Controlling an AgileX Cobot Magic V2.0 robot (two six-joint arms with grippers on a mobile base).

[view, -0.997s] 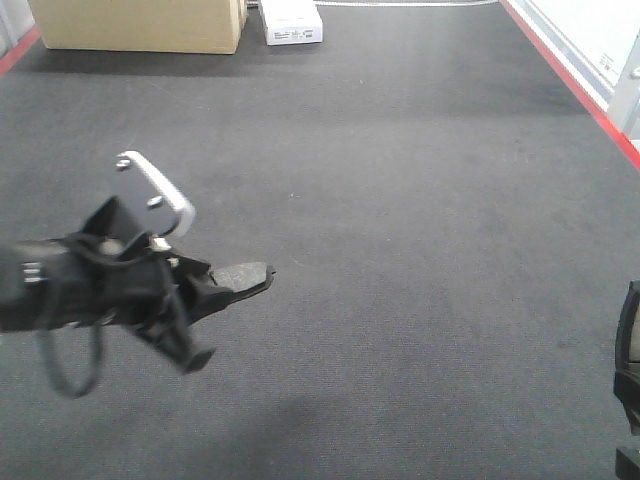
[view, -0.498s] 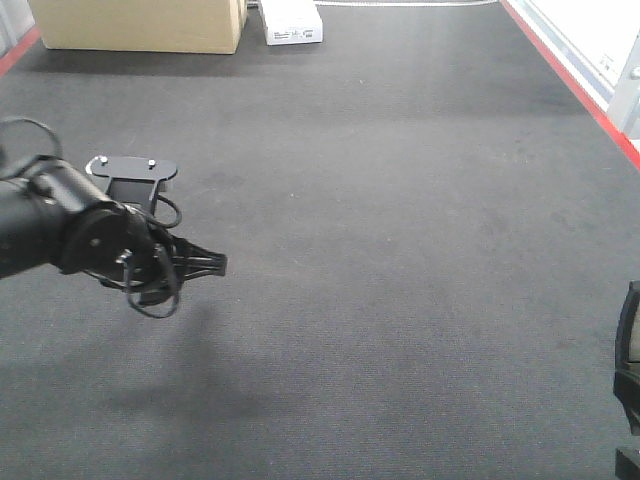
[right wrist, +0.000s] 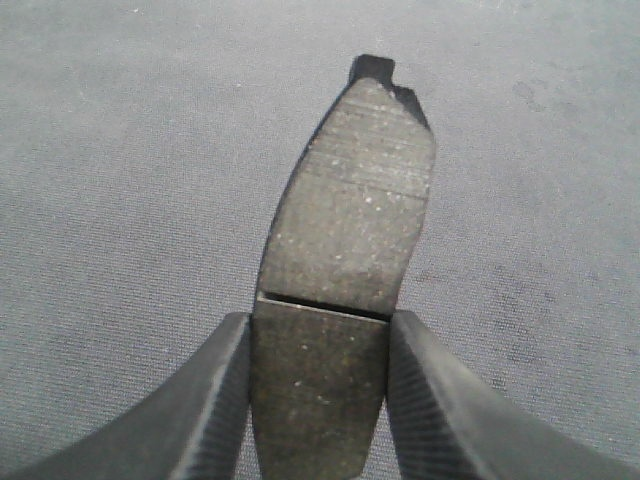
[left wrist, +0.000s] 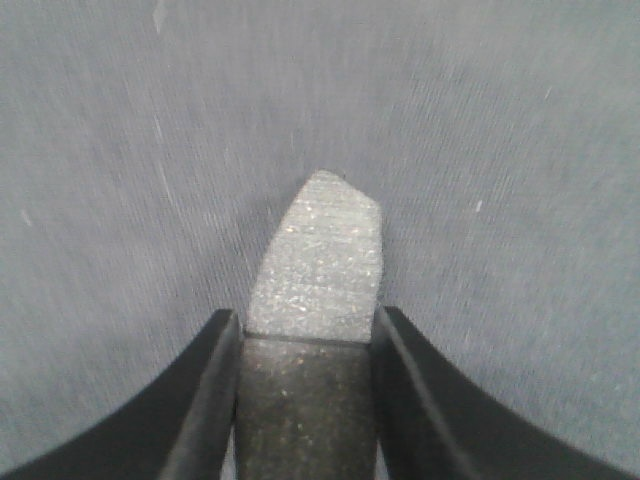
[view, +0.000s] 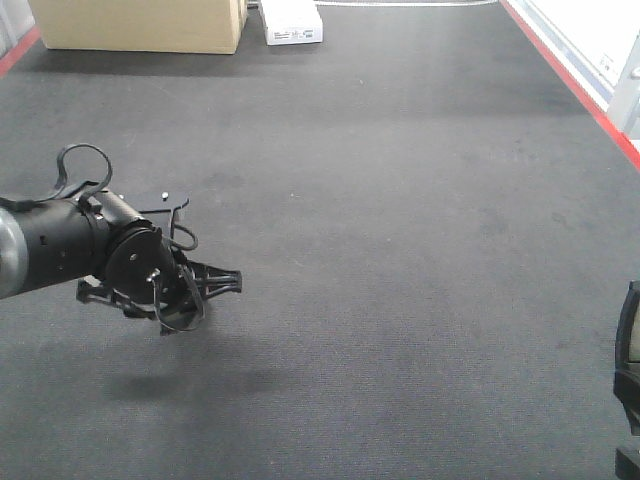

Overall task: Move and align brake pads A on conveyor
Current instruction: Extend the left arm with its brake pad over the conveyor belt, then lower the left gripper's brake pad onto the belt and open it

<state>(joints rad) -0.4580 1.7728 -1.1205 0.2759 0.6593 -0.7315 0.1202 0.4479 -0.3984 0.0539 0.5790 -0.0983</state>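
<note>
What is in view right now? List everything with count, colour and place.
conveyor: one, dark grey, fills the front view
red strips: two, red, along the belt's side edges
cardboard box: one, tan, far end, left
white box: one, white, beside the cardboard box
left pad: one, dark grey, in the left gripper
right pad: one, dark grey, in the right gripper
left gripper: one, black, shut on its pad
right gripper: one, black, shut on its pad
left arm: one, black, over the belt's left side
</note>
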